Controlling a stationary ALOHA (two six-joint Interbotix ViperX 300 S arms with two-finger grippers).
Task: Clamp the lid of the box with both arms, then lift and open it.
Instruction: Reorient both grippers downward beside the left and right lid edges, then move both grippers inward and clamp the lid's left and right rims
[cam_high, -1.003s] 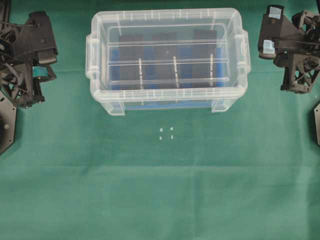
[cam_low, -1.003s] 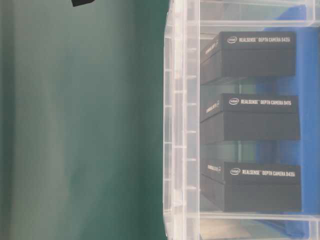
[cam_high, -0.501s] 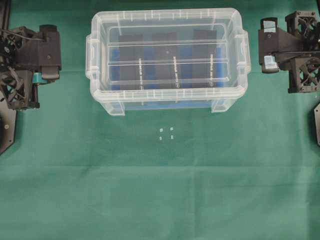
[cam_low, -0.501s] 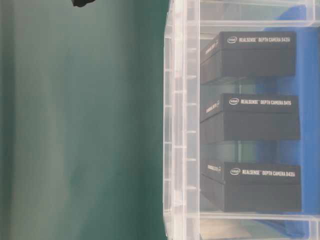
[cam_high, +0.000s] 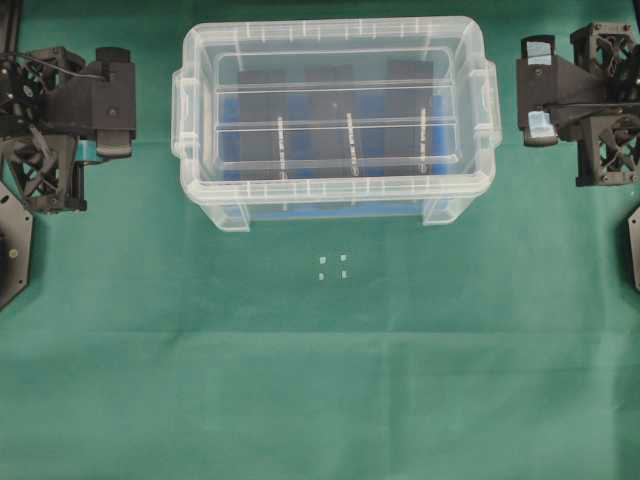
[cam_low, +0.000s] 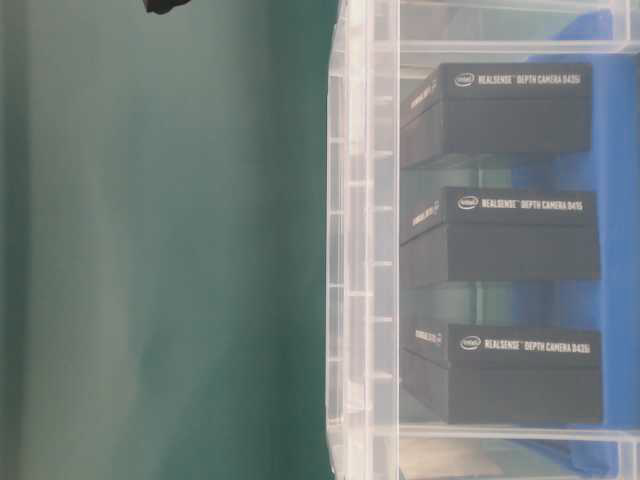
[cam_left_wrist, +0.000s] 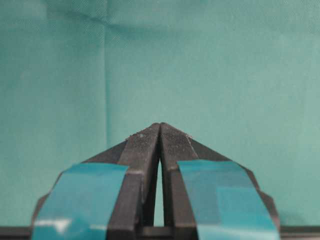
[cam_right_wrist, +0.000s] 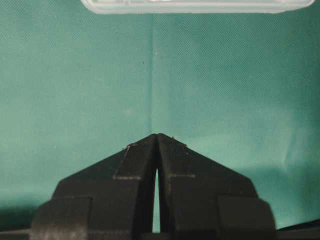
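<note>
The lid (cam_high: 335, 110) sits closed on the box (cam_high: 335, 205), at about 12 o'clock on the green cloth (cam_high: 330, 380). The left gripper (cam_left_wrist: 160, 125) waits at 9 o'clock from the box and the right gripper (cam_right_wrist: 157, 135) at 3 o'clock, both apart from it. In the wrist views, the fingers of each one are pressed together at the tips and hold nothing.

There is a risk: if the two arms do not clamp the lid at the same level, it may tilt or slip, or the whole box may rise with it.

The black boxes (cam_low: 500, 235) inside carry white writing: "intel REALSENSE DEPTH CAMERA D415" or "D435i".
</note>
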